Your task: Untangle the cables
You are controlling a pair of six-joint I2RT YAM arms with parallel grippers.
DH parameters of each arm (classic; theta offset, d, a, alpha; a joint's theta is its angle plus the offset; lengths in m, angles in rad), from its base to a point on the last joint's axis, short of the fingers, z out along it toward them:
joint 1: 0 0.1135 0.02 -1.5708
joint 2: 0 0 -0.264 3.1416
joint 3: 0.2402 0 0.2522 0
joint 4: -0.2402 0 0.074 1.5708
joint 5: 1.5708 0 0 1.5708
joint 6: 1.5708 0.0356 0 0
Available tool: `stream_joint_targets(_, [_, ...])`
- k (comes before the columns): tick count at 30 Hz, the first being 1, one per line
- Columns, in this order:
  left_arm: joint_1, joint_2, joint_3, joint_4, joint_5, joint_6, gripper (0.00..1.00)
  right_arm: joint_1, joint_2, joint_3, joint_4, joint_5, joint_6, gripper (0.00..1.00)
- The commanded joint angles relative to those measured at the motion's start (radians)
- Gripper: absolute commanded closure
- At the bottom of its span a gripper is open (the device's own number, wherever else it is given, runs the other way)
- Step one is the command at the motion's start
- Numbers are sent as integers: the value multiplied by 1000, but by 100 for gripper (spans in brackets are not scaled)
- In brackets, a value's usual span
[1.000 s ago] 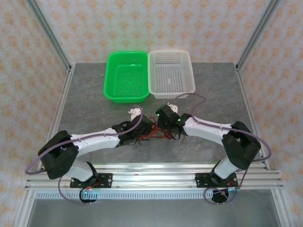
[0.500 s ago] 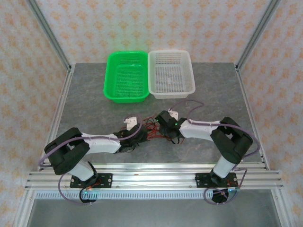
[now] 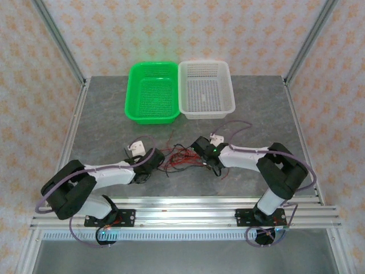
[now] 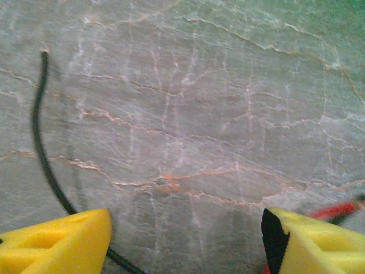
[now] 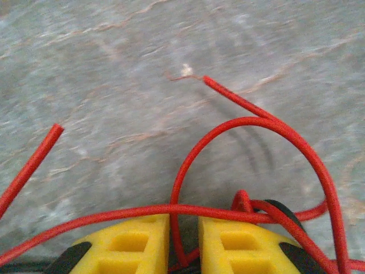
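At the near middle of the worktop [image 3: 102, 125], the right pincer [image 5: 183, 228] is seen with its yellow pads [image 5: 137, 242] pressed almost together, a red cable [image 5: 256, 123] being pinched in the narrow slot between them; the same red cable is looped up in an arch above the pads and carried across their tips, and a loose red end is laid on the grey stone to the left. Just to the left, the left pincer [image 4: 185, 240] is held spread wide over bare stone, nothing being caught between its pads; a black cable [image 4: 37, 131] is curved past the left pad, and a short red length [image 4: 336, 210] is glimpsed beside the right pad, whether touching cannot be told. From above, the cables [image 3: 179, 157] are found as a loose red and black tangle stretched between the two pincers, near the middle of the worktop; at the far side, well apart from the tangle, a green basket [image 3: 153, 64] is set on the left and a white basket [image 3: 205, 63] on the right, the two placed side by side and touching.
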Motion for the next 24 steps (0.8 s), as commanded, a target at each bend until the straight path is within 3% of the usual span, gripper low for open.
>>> stream_joint_targets(1, [8,-44,-2,-39,-57,19,27,-25,-48,-4,-82,100,-8,81])
stream_joint_targets(12, [8,-293,109,-136,-26,165,24,-49,-210,106,-152,67,-93,76])
stream_joint_targets(19, [9,-379,192,-195,38,233,22,-31,-293,158,-120,-132,-165,68])
stream_joint_targets(24, [8,-392,215,-178,96,248,22,72,-247,207,-106,-249,-225,63])
